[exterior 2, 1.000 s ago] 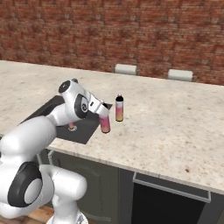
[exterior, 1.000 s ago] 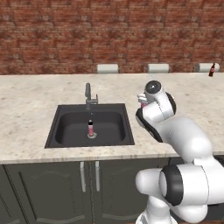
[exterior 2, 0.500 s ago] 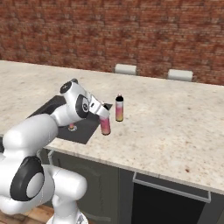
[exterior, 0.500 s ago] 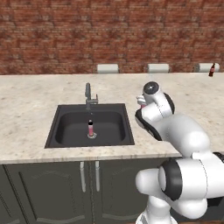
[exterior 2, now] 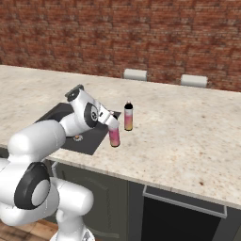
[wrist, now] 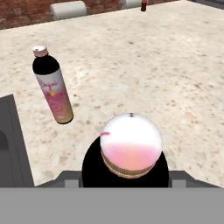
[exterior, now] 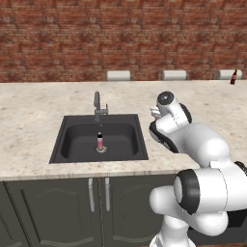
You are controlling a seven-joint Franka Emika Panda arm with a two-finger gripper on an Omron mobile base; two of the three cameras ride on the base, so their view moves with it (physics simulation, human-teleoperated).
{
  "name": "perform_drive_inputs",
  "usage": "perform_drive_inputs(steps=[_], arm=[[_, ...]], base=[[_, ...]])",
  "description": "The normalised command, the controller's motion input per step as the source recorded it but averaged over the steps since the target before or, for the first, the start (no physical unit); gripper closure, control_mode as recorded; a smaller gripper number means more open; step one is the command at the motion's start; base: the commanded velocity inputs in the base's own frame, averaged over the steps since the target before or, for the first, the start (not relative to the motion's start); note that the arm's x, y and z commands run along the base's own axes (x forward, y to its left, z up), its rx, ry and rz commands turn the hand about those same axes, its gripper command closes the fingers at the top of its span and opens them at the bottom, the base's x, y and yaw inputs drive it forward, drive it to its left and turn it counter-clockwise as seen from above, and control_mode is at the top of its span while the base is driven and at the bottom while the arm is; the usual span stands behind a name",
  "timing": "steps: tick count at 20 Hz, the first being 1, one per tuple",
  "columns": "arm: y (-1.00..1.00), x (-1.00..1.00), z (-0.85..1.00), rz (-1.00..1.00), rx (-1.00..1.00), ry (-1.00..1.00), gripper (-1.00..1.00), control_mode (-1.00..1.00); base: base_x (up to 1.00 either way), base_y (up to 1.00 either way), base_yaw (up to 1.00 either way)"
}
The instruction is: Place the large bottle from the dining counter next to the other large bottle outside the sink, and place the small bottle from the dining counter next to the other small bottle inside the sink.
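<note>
Right base view: speckled beige counter (exterior 2: 188, 127), brick wall (exterior 2: 141, 37)

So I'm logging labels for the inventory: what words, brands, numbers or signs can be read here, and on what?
No text can be read.
Bottle standing on the counter: pink swirls and a yellow dot, lettering too blurred to read.
Bottle at the end effector: pink label, too blurred to read.
Small bottle in the sink: too small to read.
Dark bottle on the far counter: too small to read.

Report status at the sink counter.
Jaws over the cap of the mostly pink large bottle, grip unclear. It stands beside the pink-to-yellow large bottle, right of the sink. Nothing blocking.
</note>
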Motion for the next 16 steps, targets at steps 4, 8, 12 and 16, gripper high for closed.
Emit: perform_drive_inputs(steps=[4, 8, 12, 16], arm=[[0.00, 0.06, -0.11, -0.01, 0.00, 0.01, 1.00, -1.00], [0.00, 0.08, -0.11, -0.01, 0.00, 0.01, 1.00, -1.00], [-0.04, 0.11, -0.10, -0.01, 0.00, 0.01, 1.00, -1.00], [-0.04, 0.12, -0.10, -0.01, 0.00, 0.01, 1.00, -1.00]], base=[[0.00, 0.00, 0.00], [0.00, 0.00, 0.00], [0.00, 0.00, 0.00], [0.00, 0.00, 0.00]])
